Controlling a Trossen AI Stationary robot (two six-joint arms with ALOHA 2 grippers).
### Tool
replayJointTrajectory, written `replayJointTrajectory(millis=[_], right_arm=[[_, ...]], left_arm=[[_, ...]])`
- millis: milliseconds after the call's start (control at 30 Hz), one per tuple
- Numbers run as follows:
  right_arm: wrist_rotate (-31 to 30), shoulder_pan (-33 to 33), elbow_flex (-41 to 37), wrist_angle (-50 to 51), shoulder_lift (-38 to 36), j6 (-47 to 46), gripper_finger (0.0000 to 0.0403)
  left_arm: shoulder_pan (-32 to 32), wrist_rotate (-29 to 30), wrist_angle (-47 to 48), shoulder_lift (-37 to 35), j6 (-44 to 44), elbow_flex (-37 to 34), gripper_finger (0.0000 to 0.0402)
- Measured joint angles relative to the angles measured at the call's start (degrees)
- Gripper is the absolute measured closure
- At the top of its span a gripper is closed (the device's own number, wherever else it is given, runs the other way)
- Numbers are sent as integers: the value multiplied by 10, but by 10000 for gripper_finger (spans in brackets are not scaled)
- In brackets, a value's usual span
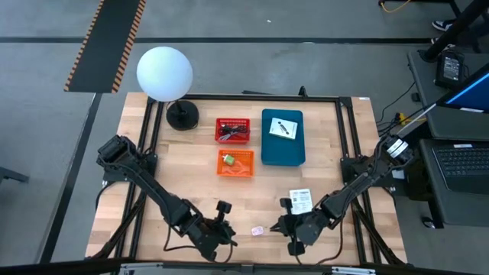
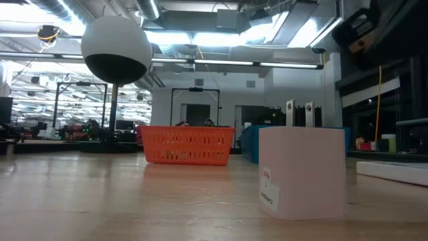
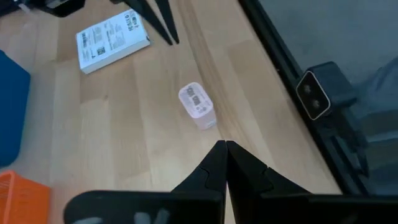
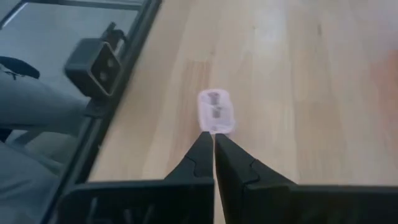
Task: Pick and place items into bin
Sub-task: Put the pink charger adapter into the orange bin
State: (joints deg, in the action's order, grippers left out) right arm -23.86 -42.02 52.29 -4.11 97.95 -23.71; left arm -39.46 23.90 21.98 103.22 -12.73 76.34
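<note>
Near the front edge of the tabletop (image 1: 191, 191), between the two arms, lies the small pink piece (image 1: 257, 230), the landmark for everything else. Left of it rests the left pincer (image 1: 227, 233), fingers pressed together and empty. Right of it, pointing straight at it, the right pincer (image 1: 284, 227) is likewise closed to a slit, holding nothing. It looks like a light, stiff little plastic block, probably smooth and apt to skid, so a hold across its narrow sides seems safest. Just beyond it to the right lies a white printed packet (image 1: 300, 200), flat and light. Farther back stand an orange basket (image 1: 235, 163), a red basket (image 1: 232, 130), a blue bin (image 1: 283, 141) and a white globe lamp (image 1: 164, 72). Nothing blocks the approach.
</note>
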Motion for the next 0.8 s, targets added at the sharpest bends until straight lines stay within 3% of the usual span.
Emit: replayJointTrajectory(millis=[100,433,633,800], right_arm=[[0,-4,2,3,6,-18,402],[-1,-7,2,-5,8,-44,390],[-2,-7,2,-22,21,-43,317],[-24,-1,2,-61,64,-42,249]], left_arm=[[-1,-3,-28,-2,0,-14,400],[1,-27,-287,-50,-15,-206,400],[3,-15,-355,-99,-29,-288,400],[3,4,-386,-112,-31,-315,398]])
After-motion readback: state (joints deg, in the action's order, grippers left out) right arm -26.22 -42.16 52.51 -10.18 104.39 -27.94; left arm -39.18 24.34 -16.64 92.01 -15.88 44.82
